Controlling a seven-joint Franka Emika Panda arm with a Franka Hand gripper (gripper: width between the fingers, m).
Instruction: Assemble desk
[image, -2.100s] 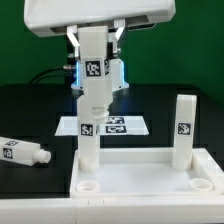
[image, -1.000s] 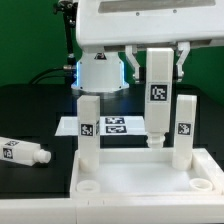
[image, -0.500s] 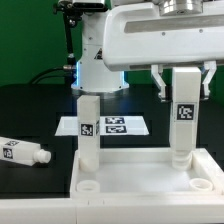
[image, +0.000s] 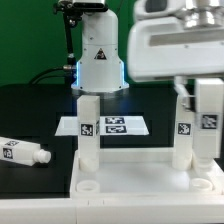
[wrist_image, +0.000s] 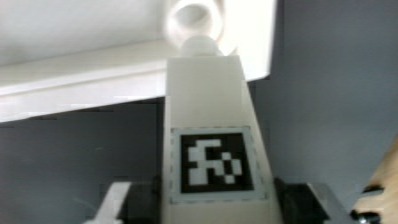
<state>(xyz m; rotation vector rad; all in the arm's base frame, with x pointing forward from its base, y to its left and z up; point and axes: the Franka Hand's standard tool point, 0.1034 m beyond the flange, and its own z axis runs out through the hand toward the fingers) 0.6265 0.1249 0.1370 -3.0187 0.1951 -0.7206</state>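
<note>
exterior view: the tabletop (image: 140, 172), a white square tray, lies on the black table (image: 30, 110) at 6 o'clock of the frame. the first standing leg (image: 88, 135) is upright in the tray's 10 o'clock corner, and the second standing leg (image: 184, 140) is upright in its 2 o'clock corner; each bears a marker tag. an open socket (image: 88, 186) shows at the tray's 7 o'clock corner and a second open socket (image: 205, 184) at its 5 o'clock corner. the lying leg (image: 22, 152) rests on its side on the table at 9 o'clock of the frame, well apart from the tray. the marker board (image: 118, 127) lies flat beyond the tray, at its 12 o'clock. the arm base (image: 98, 65) rises behind the board. the gripper (image: 207, 95), at 3 o'clock of the frame and partly cut by the edge, is closed on the held leg (image: 209, 135). this leg hangs upright just beside the second standing leg, on its 3 o'clock side; contact with the tray cannot be told. wrist view: the gripper (wrist_image: 210, 203) clasps the held leg (wrist_image: 214, 110) at a narrow setting, with one finger (wrist_image: 121, 200) on each flank and the leg's tag facing the camera. the leg's far tip points toward a round socket (wrist_image: 192, 15) in a corner of the tabletop (wrist_image: 89, 40) and lies near it; whether the tip is inside cannot be told.
</note>
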